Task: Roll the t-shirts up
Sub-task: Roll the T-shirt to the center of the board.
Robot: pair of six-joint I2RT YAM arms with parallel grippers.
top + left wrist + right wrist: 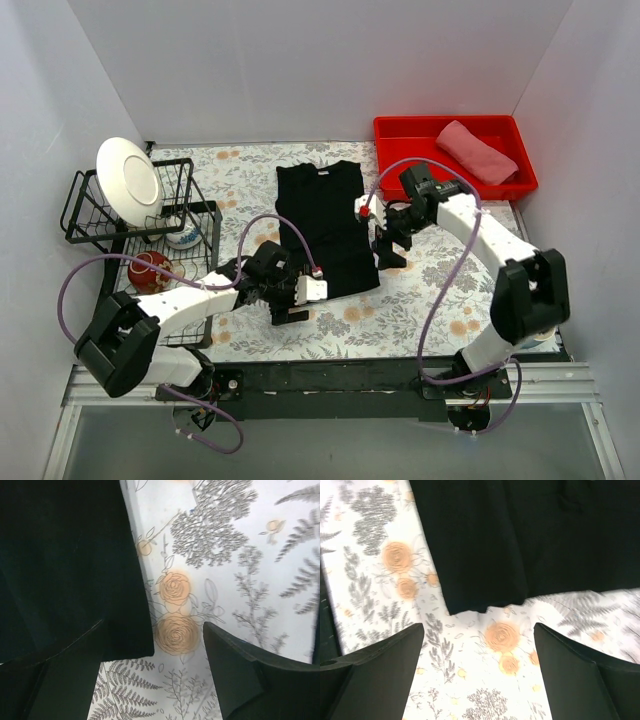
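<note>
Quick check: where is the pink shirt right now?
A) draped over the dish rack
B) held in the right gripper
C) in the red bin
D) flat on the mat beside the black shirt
C: the pink shirt lies bundled inside the red bin at the far right.

Plain white walls (300, 70) on three sides, well beyond the jaws. Floral-print tablecloth (400, 320) flat right beneath them. Soft, even light throughout.
</note>
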